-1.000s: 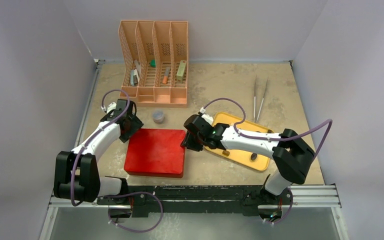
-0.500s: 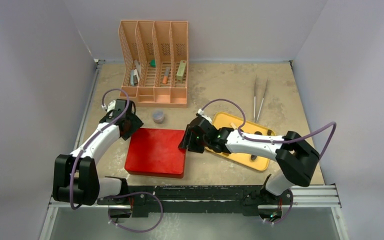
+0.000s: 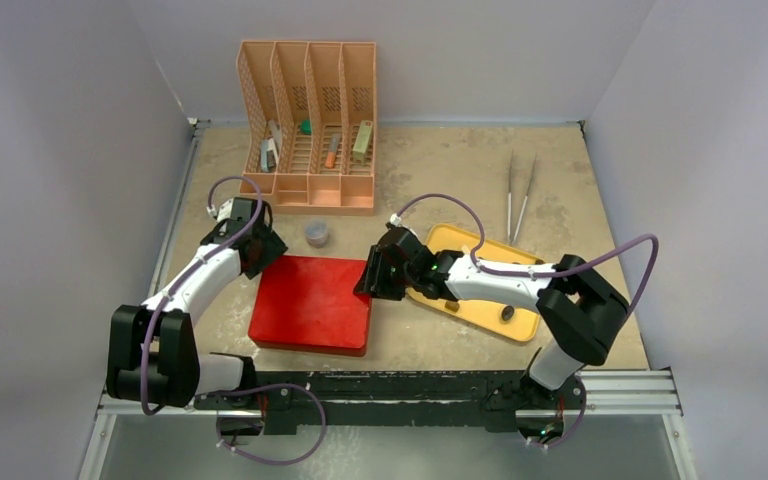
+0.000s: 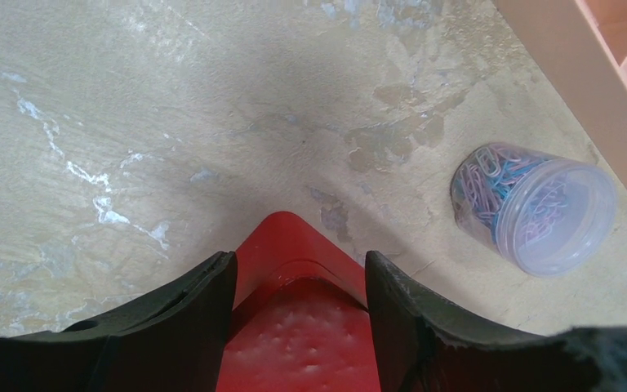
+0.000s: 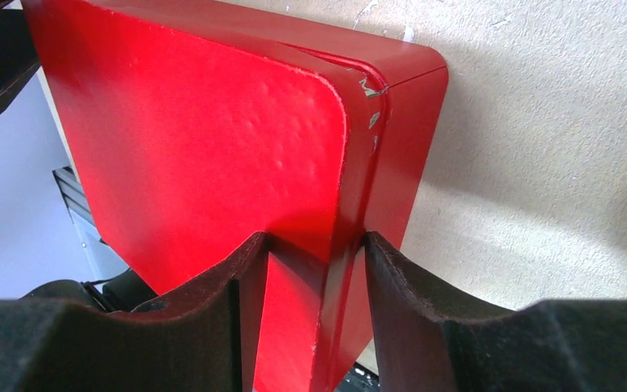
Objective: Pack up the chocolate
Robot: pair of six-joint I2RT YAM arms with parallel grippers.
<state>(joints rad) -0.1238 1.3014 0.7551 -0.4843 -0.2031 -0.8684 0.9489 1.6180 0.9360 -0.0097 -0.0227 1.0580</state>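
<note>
The red box (image 3: 312, 303) lies closed on the table between the arms. My left gripper (image 3: 260, 255) straddles its far left corner; in the left wrist view its jaws (image 4: 298, 257) press both sides of the red corner (image 4: 294, 343). My right gripper (image 3: 368, 285) is on the box's right edge near the far corner; in the right wrist view (image 5: 314, 237) one finger lies on the lid (image 5: 196, 139) and the other on the side wall. Two dark chocolate pieces (image 3: 507, 313) show on the yellow tray (image 3: 445, 238); the right arm hides the rest of it.
A peach desk organizer (image 3: 310, 130) stands at the back. A small clear jar of paper clips (image 3: 316, 234) sits just beyond the box, also in the left wrist view (image 4: 539, 204). Two thin metal sticks (image 3: 518, 195) lie at the back right.
My right gripper has turned a little at the box's right edge. The left arm has hardly moved.
</note>
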